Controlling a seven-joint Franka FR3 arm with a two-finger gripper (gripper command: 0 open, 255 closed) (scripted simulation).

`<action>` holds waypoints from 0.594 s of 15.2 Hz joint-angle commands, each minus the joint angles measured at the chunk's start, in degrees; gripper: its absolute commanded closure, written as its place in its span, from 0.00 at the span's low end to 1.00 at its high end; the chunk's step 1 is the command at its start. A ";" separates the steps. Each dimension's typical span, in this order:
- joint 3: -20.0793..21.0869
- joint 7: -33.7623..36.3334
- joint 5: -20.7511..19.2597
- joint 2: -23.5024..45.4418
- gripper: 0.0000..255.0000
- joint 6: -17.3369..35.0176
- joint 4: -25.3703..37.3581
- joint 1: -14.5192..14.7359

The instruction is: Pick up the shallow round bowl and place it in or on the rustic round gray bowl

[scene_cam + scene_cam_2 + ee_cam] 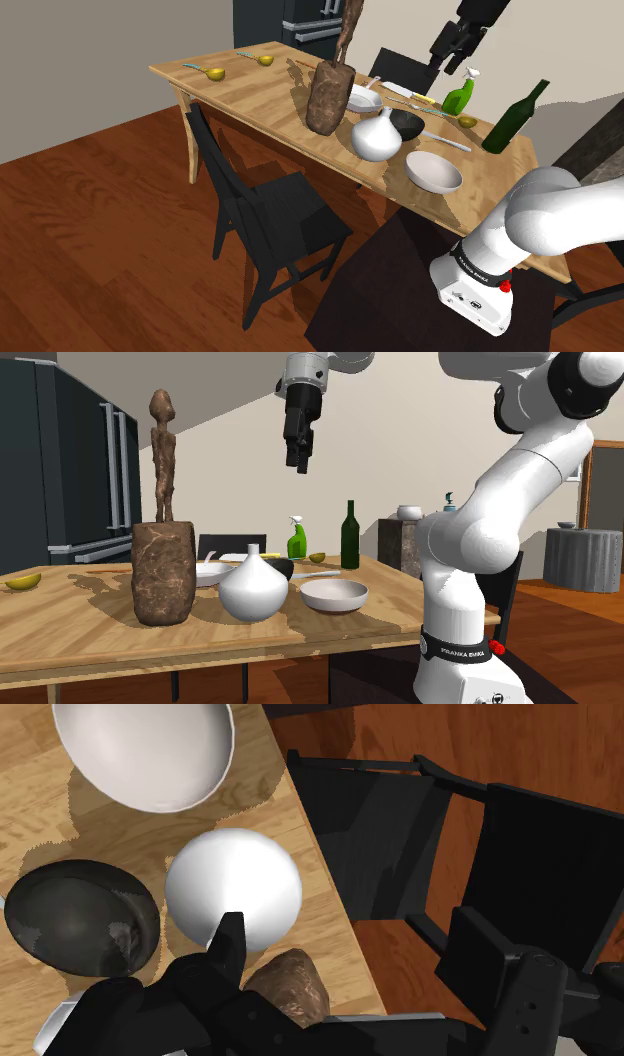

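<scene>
- While the gripper hangs high over the table, well clear of everything on it, nothing is in its grasp. Whether it is spread or pressed together I cannot tell from these views.
- That height looks deliberate, in my judgement. A tall brown carving and a white vase stand crowded in the middle of the table, and a high hand can pass over them without a knock.
- The shallow white bowl sits upright on the wood near the table edge closest to the stand, apart from the vase and untouched.
- The dark gray bowl, where the white one is meant to go, rests just beside the vase. A green spray bottle and a dark wine bottle stand further toward the shoulder view's right.
- Relative to the gripper, the white bowl lies well below and off to one side. In the wrist view the vase is nearest under the hand and the dark bowl is beside it. The white bowl lies beyond the vase, by the table edge that faces a black chair.
- Reaching it would call for a shift toward that edge and a long descent, as I read it. The approach is the step in hand, and the pick is not yet begun.
</scene>
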 commanded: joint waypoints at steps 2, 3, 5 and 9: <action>-1.08 -1.11 -0.50 -0.75 0.00 0.73 -1.62 -0.29; -2.18 -2.23 -1.04 -1.44 0.00 1.47 -3.18 -0.62; -4.46 -4.46 -2.22 -2.65 0.00 2.95 -6.14 -1.31; -9.24 -9.04 -4.91 -4.27 0.00 6.03 -11.36 -2.99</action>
